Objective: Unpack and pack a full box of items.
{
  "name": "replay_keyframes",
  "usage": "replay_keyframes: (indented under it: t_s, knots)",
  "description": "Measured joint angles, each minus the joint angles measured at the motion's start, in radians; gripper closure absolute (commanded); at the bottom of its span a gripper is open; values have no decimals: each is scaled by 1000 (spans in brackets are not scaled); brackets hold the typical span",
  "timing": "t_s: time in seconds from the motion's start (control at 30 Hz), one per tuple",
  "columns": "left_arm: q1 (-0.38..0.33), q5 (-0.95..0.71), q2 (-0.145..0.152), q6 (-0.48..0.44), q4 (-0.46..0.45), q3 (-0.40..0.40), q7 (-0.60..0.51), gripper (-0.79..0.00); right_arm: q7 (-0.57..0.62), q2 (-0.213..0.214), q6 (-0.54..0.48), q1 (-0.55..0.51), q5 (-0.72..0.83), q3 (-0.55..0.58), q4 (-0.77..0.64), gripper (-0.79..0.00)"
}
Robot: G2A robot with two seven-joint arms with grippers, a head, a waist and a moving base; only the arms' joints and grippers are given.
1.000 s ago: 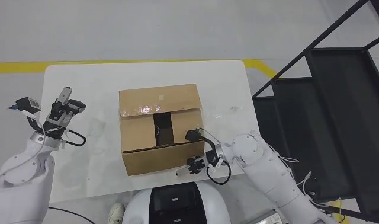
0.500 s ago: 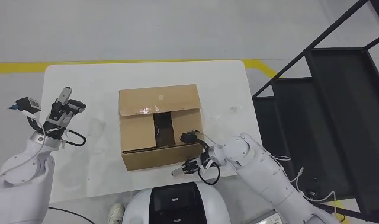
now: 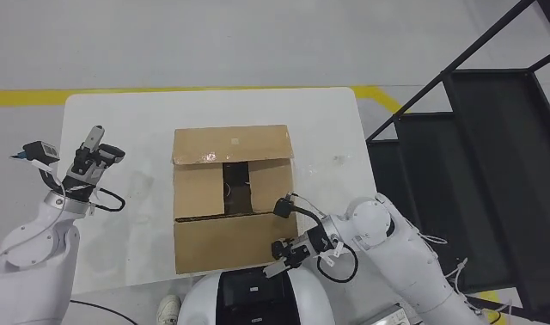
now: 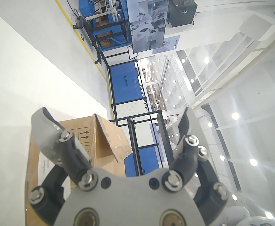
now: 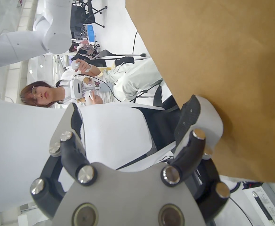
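The cardboard box (image 3: 199, 194) stands at the middle of the white table (image 3: 129, 119), and we take it as the landmark. Its near flap (image 3: 232, 243) is folded outward toward the robot and its far flap (image 3: 230, 143) lies back on the opposite side. The two side flaps (image 3: 271, 186) lean inward over the opening. Between them is a dark gap (image 3: 235, 187) where something sits inside, too shadowed for us to identify.

At the near right corner of the box, the right gripper (image 3: 282, 254) sits against the near flap. In its wrist view, the right gripper (image 5: 131, 109) has its jaws spread with nothing between them, and one finger (image 5: 198, 116) lies at the cardboard's edge.

The left gripper (image 3: 103, 146) hangs well apart from the box on its left side, above bare table. Its wrist view shows the left gripper (image 4: 115, 116) with jaws spread and empty.

We judge the task to be at its opening stage. The long flaps are open and the side flaps are not yet folded out. No item lies on the table, so all the unpacking and the repacking are left to do.
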Motion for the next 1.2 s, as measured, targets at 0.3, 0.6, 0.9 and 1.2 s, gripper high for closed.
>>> replay_keyframes:
  t_s: [0.3, 0.6, 0.9, 1.2]
  knots:
    - [0, 0, 0, 0, 0, 0, 0, -785, 37, 28, -67, -34, 232, 82, -80, -785]
    - [20, 43, 0, -24, -70, 32, -93, -785, -121, 42, -150, -87, 384, 192, -70, -785]
    - [39, 21, 5, -54, -84, 69, -282, -785, -208, 47, -161, -83, 445, 224, -19, -785]
    - [-7, 62, -4, -67, -110, 140, -269, -785, -217, 52, -183, -78, 500, 238, 24, -785]
